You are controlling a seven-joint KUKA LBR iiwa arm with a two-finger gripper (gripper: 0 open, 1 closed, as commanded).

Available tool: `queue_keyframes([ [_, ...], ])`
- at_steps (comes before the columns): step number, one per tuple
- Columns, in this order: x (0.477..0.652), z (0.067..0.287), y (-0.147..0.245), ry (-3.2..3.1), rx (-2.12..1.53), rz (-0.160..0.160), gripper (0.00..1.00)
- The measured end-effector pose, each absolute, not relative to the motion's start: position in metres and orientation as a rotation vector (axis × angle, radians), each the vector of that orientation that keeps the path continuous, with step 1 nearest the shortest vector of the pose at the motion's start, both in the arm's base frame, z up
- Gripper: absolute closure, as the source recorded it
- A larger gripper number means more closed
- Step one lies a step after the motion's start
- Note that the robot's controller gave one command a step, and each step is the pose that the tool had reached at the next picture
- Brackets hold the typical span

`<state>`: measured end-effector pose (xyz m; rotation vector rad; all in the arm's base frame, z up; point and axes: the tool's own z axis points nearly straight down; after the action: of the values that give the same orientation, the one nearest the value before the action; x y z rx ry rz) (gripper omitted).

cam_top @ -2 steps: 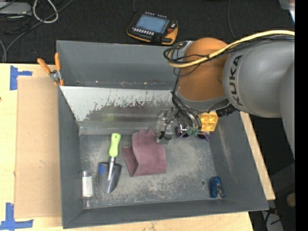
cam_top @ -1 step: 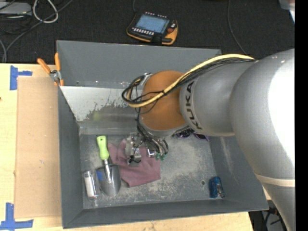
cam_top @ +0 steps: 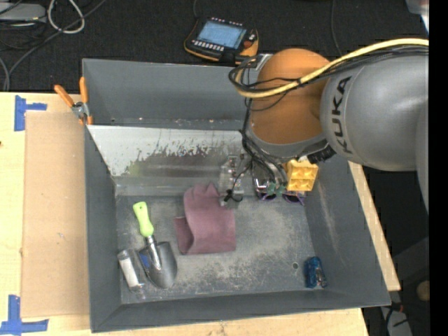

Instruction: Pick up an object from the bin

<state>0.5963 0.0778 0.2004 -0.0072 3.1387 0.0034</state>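
Plainly, the hand (cam_top: 232,192) hangs low over the middle of the bin (cam_top: 336,208), at the upper right corner of a crumpled mauve cloth (cam_top: 208,226). From this angle I cannot tell whether it is open or closed, and nothing can be seen gripped in it. The cloth is the nearest thing and, by my guess, the one to be picked. It spreads from the hand toward the view's lower left, its longer side running roughly from the back wall toward the front one. Most of it therefore lies away from the arm (cam_top: 381,110), and a grasp would likely take only that near corner (whether hand and cloth touch is not clear). Just beside the hand, on the arm's side, sits a yellow block (cam_top: 302,176), perhaps loose, perhaps part of the wrist. Well apart, by the front left corner, lies a trowel (cam_top: 151,247) with a green handle, and near the front right corner a small blue thing (cam_top: 313,272). The only legible writing is "KUKA" on the arm's grey casing.
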Motion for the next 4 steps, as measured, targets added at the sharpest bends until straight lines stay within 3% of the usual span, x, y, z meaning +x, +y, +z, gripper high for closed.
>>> queue_keyframes([
  [1,0.591,0.268,0.128,3.146,-0.086,0.013,1.0],
  [2,0.609,0.194,0.027,3.142,-0.011,0.003,1.0],
  [3,0.583,0.195,0.09,3.144,-0.034,0.009,1.0],
  [4,0.587,0.207,0.09,3.145,-0.054,0.018,1.0],
])
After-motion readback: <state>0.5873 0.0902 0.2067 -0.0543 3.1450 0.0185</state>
